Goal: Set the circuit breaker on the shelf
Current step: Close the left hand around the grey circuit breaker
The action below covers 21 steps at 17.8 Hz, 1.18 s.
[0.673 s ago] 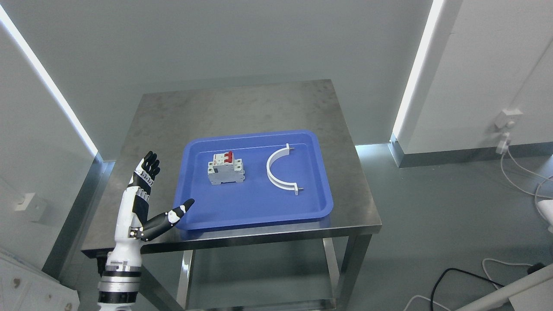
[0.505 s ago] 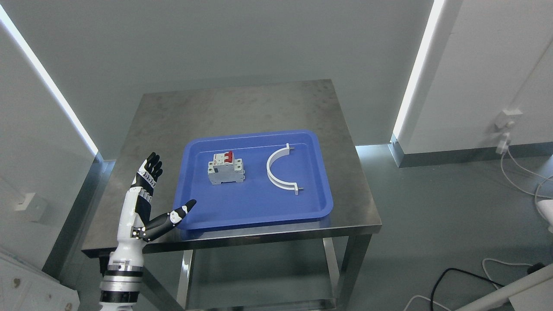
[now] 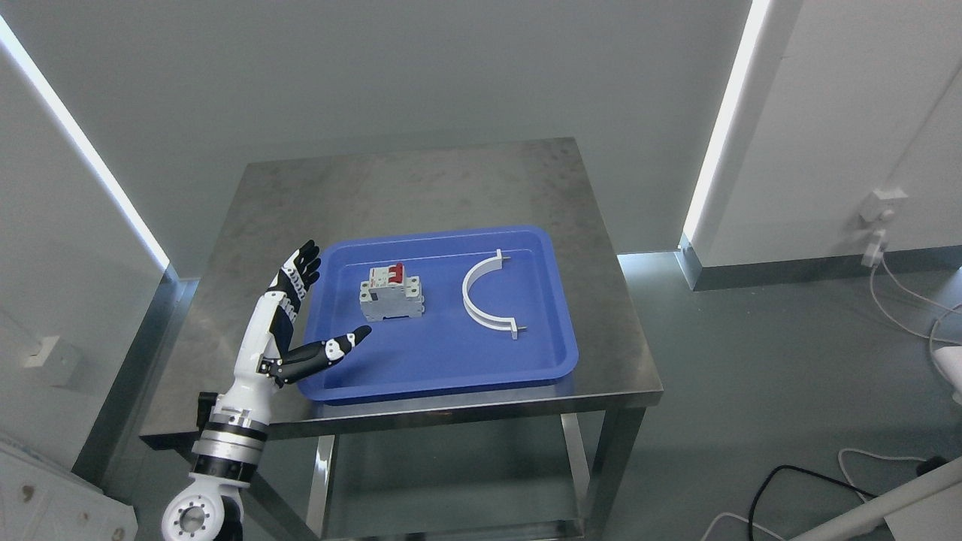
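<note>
A grey circuit breaker (image 3: 391, 294) with red switches stands in the left half of a blue tray (image 3: 443, 376) on a steel table. My left hand (image 3: 319, 304) is open, fingers (image 3: 297, 274) raised and thumb stretched out over the tray's left edge. It is a short way left of the breaker and does not touch it. The right arm is out of view.
A white half-ring clamp (image 3: 485, 300) lies in the tray's right half. The steel table (image 3: 421, 180) has a lower shelf under it. Walls with light strips stand on both sides. Cables (image 3: 902, 300) lie on the floor at the right.
My left hand has moved right and forward, from beside the tray to over its left edge, closer to the breaker. The breaker and clamp have not moved.
</note>
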Motion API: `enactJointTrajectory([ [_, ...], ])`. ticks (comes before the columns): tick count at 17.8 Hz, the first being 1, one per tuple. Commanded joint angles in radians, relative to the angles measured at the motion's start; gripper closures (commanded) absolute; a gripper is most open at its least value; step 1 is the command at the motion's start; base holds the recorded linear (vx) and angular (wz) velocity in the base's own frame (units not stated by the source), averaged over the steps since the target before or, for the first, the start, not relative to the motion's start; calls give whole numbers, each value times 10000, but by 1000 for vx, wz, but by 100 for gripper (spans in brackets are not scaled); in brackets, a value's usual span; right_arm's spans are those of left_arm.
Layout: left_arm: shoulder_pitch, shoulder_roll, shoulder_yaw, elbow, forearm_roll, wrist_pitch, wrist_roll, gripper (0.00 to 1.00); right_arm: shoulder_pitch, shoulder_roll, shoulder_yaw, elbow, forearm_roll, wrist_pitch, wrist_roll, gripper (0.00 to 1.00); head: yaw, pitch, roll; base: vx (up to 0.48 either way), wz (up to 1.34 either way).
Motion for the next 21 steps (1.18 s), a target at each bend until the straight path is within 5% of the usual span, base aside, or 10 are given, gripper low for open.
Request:
enactJointTrajectory([
  [1,-1319,625,-669,1219,-1786,869,-815,2,-3,-175,0,0,0,-8,8,0,0,0,0,0,0],
  [4,-1900,795,-732,1464,-2202,2849,-1569,2,-3,-175,0,0,0,-8,8,0,0,0,0,0,0],
  [9,-2746,811,-732,2600,-3276,2945,-1647,4,12,-175,0,0,0,-8,8,0,0,0,0,0,-9],
  [14,-2624,811,-778,2616,-3537,2945,-2474,18,-3,-175,0,0,0,-8,8,0,0,0,0,1,-2],
  [18,-2623,704,-655,2616,-3783,2869,-2475,35,12,-175,0,0,0,-8,8,0,0,0,0,-3,11],
  [21,-2608,673,-441,2616,-3783,2090,-2475,64,12,-175,0,0,0,-8,8,0,0,0,0,-1,-11],
])
